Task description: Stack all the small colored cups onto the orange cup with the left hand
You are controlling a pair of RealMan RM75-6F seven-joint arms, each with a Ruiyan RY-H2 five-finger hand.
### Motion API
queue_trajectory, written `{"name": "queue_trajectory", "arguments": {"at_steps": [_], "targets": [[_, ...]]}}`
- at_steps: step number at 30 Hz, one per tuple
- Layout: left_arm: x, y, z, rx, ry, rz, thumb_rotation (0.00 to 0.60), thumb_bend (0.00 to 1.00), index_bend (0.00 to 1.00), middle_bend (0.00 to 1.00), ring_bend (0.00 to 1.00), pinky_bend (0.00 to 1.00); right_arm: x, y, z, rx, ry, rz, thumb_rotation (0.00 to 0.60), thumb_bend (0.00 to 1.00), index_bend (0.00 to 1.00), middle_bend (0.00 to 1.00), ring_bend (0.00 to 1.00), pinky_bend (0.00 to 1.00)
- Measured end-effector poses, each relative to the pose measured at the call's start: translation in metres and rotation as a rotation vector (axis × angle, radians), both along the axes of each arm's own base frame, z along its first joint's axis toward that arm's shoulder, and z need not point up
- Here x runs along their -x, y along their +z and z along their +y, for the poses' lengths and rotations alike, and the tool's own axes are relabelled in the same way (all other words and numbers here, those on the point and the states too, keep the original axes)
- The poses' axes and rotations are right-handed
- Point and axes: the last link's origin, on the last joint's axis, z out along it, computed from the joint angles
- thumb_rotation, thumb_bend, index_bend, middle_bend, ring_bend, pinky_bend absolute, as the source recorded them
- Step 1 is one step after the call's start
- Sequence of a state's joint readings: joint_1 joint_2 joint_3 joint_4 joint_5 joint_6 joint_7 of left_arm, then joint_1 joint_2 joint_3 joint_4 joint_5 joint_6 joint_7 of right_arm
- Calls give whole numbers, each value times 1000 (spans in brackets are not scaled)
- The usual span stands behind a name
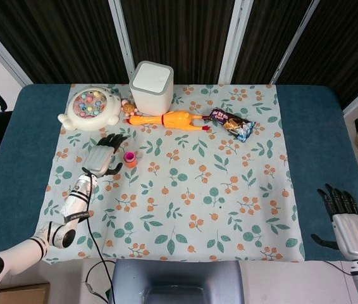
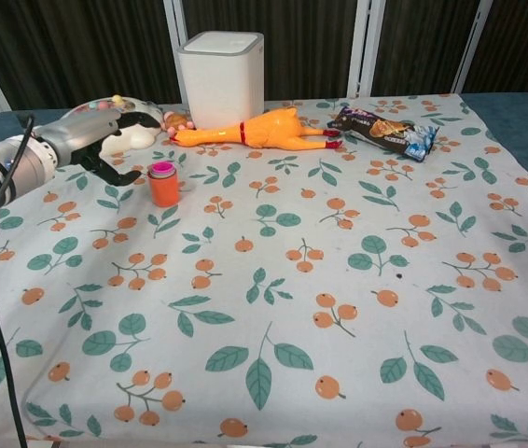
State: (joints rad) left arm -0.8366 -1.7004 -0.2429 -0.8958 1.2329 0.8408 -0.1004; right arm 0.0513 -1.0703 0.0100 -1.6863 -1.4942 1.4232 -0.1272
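The orange cup [image 2: 163, 189] stands upright on the patterned cloth, with a pink cup [image 2: 161, 170] nested in its top; from above the stack [image 1: 129, 158] shows as a pink ring. My left hand [image 1: 105, 158] [image 2: 105, 145] hovers just left of the stack, fingers spread, holding nothing and apart from the cups. My right hand [image 1: 346, 225] hovers at the table's near right corner, off the cloth, fingers apart and empty. It does not show in the chest view.
Along the back stand a white box [image 1: 151, 87], a round white toy with coloured buttons [image 1: 91, 108], a rubber chicken [image 1: 169, 119] and a snack packet [image 1: 231, 123]. The floral cloth [image 1: 198, 190] covers the table's middle, with blue table edge [image 1: 318, 139] on both sides.
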Motion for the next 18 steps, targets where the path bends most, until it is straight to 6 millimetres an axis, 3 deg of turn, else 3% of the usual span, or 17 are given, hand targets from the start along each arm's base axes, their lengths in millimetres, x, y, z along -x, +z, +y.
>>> {"name": "queue_trajectory", "arguments": {"at_steps": [7,10,13,18], "targets": [[0,7,-3,-8,-8,-9,600,374,0,0,0,120,0,1,1,-1,4,-2,600,224,0,0,0,0],[12,22,-20,-25,-41,-2,600,387,0,0,0,98,0,4,2,6,8,-6,600,224,0,0,0,0],[43,52,-56,-57,-68,9,600,388,0,0,0,88,0,4,4,2,7,-1,600,224,0,0,0,0],[115,101,-150,-169,-20,19,600,388,0,0,0,71,-4,-4,8,-30,21,14,600,224,0,0,0,0]]}}
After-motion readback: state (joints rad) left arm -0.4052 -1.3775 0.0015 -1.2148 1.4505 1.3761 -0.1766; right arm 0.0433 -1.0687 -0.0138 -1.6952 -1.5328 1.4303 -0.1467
